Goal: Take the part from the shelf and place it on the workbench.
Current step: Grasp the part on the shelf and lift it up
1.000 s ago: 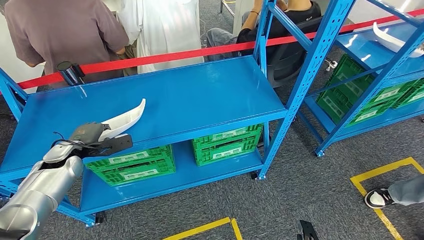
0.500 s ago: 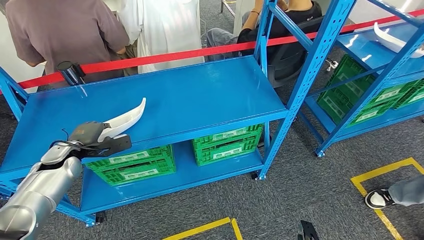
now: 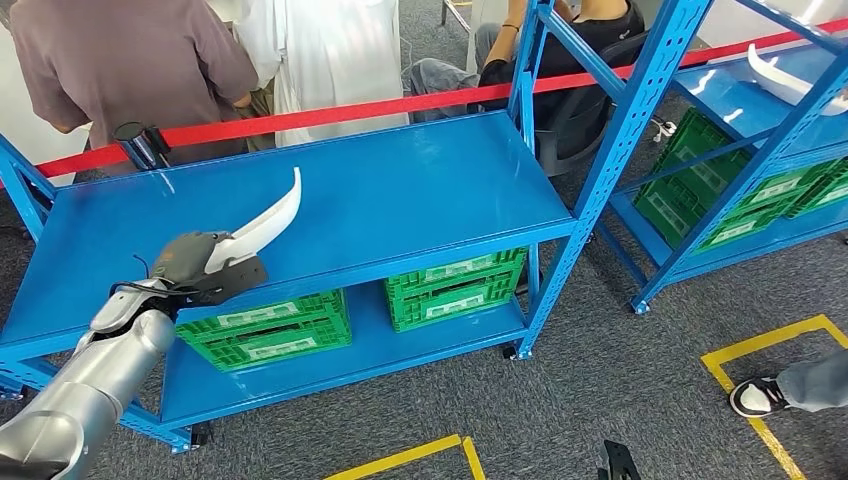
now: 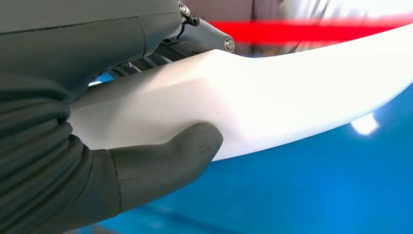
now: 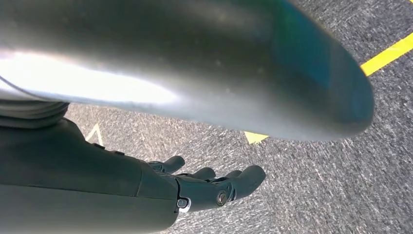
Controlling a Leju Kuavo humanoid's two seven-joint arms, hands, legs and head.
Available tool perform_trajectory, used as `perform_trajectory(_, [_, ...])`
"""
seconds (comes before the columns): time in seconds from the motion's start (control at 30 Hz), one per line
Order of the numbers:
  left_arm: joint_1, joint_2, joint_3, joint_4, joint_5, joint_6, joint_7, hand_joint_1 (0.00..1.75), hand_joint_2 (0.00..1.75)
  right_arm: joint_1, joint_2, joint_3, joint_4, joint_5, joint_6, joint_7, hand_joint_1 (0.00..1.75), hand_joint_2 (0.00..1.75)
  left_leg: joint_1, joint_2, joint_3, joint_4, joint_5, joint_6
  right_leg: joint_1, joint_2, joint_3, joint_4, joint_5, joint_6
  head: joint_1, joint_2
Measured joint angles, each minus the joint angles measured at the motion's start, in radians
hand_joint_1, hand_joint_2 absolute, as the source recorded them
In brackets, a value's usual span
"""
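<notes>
The part is a long curved white piece (image 3: pixel 268 222) above the blue shelf top (image 3: pixel 400 200), near its front left. My left hand (image 3: pixel 195 268) grips its near end, and its pointed tip tilts up off the surface. The left wrist view has the thumb (image 4: pixel 170 161) pressed under the white part (image 4: pixel 292 97), with darker fingers over it. My right hand (image 5: pixel 204 187) hangs over grey carpet, fingers loosely extended and holding nothing.
Green crates (image 3: pixel 262 327) sit on the lower shelf. A second blue rack at the right carries another white part (image 3: pixel 785 78). A red barrier tape (image 3: pixel 330 110) runs behind the shelf, with people sitting beyond it. A person's shoe (image 3: pixel 760 396) is by the yellow floor marking.
My left hand has lifted the white part; its tip has swung upward and a little to the right off the shelf top. The camera has not moved.
</notes>
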Motion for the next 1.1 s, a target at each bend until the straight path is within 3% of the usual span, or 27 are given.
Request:
perform_trajectory(0.13, [-0.015,-0.029,0.036,-0.048,0.154,0.041,-0.092,1.75,1.75,0.000,0.000,-0.005,0.000,0.008,-0.004,-0.004,0.00,0.00,0.000,0.000,0.000,0.000,0.000,0.000,0.000,0.000,0.000,0.000,0.000,0.000,0.000,0.000])
perform_trajectory(0.3, [-0.036,-0.057,0.048,-0.149,0.324,0.037,-0.147,1.75,1.75,0.000,0.001,-0.012,0.000,0.020,-0.004,-0.012,0.00,0.00,0.000,0.000,0.000,0.000,0.000,0.001,0.000,0.000,0.000,0.000,0.000,0.000,0.000,0.000])
perform_trajectory(0.6, [-0.016,-0.064,0.033,-0.359,0.495,0.036,-0.153,1.75,1.75,0.001,0.001,-0.022,0.000,0.036,-0.004,-0.014,0.00,0.00,0.000,0.001,0.000,0.000,0.000,0.001,0.000,0.000,0.000,0.000,0.000,0.000,0.000,0.000])
perform_trajectory(0.87, [0.002,-0.063,0.017,-0.436,0.525,0.032,-0.150,1.75,1.75,0.000,0.002,-0.026,0.000,0.040,-0.003,-0.007,0.00,0.00,0.000,0.000,0.000,0.000,-0.001,0.001,0.000,0.000,0.000,0.000,0.000,0.000,0.000,0.000])
perform_trajectory(1.1, [0.042,-0.044,0.008,-0.546,0.675,-0.005,-0.127,1.75,1.75,0.001,0.004,-0.029,0.000,0.047,0.001,-0.008,0.00,0.00,-0.002,0.001,-0.001,0.001,-0.003,0.003,-0.002,0.000,0.000,-0.001,-0.001,0.002,0.000,0.000])
